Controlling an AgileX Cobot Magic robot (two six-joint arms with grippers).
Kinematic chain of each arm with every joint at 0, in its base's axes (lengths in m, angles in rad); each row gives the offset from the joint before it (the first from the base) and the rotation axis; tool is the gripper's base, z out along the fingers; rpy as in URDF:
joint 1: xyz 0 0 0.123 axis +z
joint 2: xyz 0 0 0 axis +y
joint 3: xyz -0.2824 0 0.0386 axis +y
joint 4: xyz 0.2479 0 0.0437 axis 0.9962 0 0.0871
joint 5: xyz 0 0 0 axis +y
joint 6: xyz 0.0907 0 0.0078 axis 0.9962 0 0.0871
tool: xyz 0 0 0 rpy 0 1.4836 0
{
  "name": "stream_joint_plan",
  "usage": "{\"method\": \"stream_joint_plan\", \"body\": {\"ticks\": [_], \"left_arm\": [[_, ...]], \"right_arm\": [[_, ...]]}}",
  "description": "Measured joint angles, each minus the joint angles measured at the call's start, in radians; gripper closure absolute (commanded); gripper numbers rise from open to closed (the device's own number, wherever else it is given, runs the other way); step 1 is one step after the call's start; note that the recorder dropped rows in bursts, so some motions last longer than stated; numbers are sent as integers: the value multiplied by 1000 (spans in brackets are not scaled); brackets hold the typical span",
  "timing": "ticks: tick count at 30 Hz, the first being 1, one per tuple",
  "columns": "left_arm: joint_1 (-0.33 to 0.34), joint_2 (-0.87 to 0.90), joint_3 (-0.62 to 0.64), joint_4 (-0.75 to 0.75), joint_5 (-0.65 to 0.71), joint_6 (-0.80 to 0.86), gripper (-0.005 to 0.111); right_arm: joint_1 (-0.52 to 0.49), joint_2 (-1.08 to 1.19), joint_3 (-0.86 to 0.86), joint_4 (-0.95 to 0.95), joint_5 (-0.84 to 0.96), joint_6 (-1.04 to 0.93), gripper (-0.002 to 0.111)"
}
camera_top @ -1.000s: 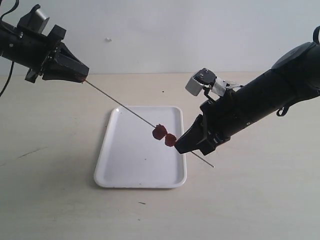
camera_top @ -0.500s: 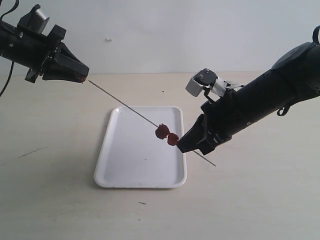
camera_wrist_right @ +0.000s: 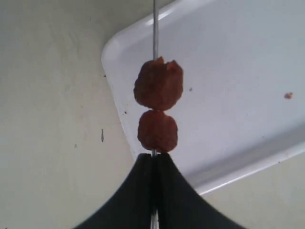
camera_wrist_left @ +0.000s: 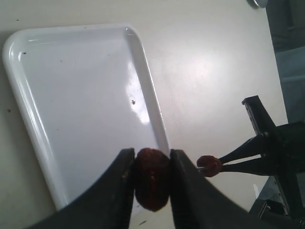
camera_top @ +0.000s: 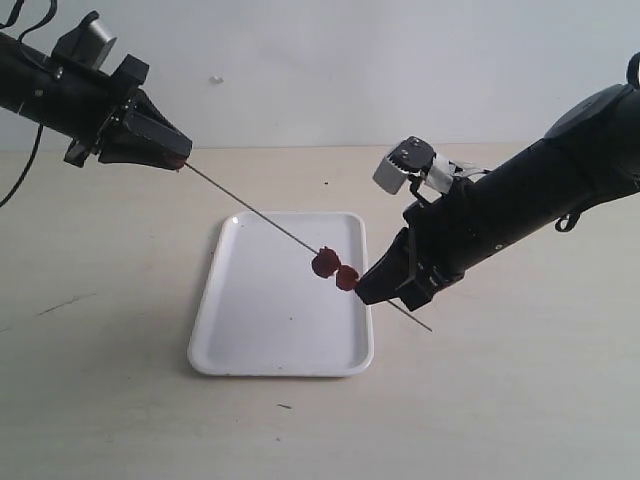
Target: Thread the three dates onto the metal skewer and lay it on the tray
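The right hand [camera_top: 365, 292] is pinched tight on the metal skewer [camera_top: 250, 212] near its lower end, with a short tail of rod sticking out behind the fingers. Two dates [camera_top: 323, 263] are already threaded and sit one behind the other, the nearer one right against that hand's fingertips. From there the rod climbs across to the left hand [camera_top: 180, 158], which is clamped on the third date [camera_wrist_left: 151, 179], held between its fingers at the rod's far tip. Whether the tip has entered the fruit cannot be told. The tray [camera_top: 215, 330] lies on the tabletop [camera_top: 500, 400] below the threaded dates and below the right hand's fingertips. The dates look soft, wrinkled and probably sticky, so they likely give under pressure. A squeeze across the widest part, leaving the axis free for the point, seems the safest hold, since too much force could crush or split one. The skewer appears light, stiff for its thinness, smooth and apt to swivel or slip in a pinch. Gripping close behind the fruit, as the right hand does, should limit bending.
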State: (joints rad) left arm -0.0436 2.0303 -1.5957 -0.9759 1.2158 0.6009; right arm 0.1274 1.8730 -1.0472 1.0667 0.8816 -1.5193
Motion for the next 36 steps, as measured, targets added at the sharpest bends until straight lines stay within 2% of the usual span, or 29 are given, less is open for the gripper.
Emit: {"method": "stream_joint_plan", "body": {"ticks": [15,23,29,36], "left_arm": [[2,-2,0,13,-4,-4,81],[-3,-2,0,-37,-25,11,81],[-48,-2,0,-80,-31,18,81],[-59,-2,0,-145,-19,20,81]], "right_arm": [[-6,2,0,128,-44,-337,108],[-8,86,0,301,-52,-474,108],[-8,130,0,413,-33,-525,108],[-8,132,0,504,28,-527,108]]}}
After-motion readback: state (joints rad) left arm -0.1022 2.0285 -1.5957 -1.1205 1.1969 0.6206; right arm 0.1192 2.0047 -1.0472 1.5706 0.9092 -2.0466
